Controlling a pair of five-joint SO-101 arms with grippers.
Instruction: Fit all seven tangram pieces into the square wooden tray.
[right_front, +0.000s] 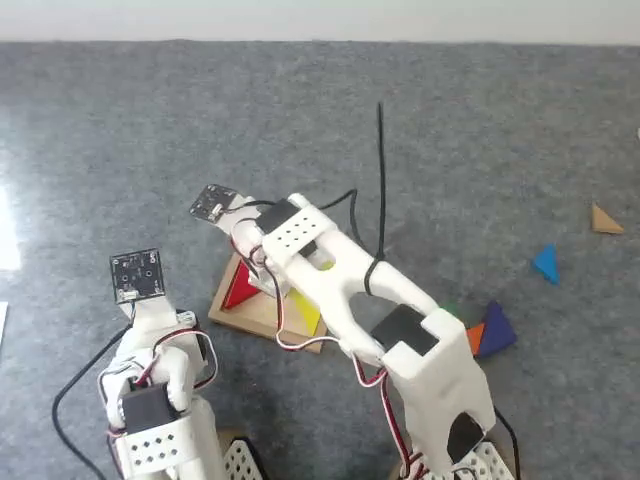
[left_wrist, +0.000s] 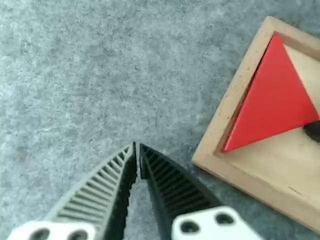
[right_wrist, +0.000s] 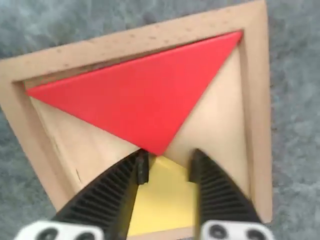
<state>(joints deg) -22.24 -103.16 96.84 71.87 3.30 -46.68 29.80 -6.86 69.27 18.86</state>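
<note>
- Wooden tray sits on the grey table, right under your right arm; two pieces lie in it, five wait outside.
- The red triangle lies flat with its long side along one tray wall; that leaves room, I think, for the next big piece.
- The yellow piece has its tip touching the red tip; your right gripper is over it, open, one jaw on each side of that tip; it looks let go, not pinched, as the yellow spreads out under the jaws.
- Your left gripper is closed on nothing, low over the table just beside a tray corner; I guess it waits there out of the way.
- The blue triangle and tan triangle lie well apart from the tray; the orange piece and dark blue piece touch each other beside your right arm.
- Hard to see: from above, your right arm hides most of the tray; a green piece just peeks out by the arm; you cannot tell its shape.
</note>
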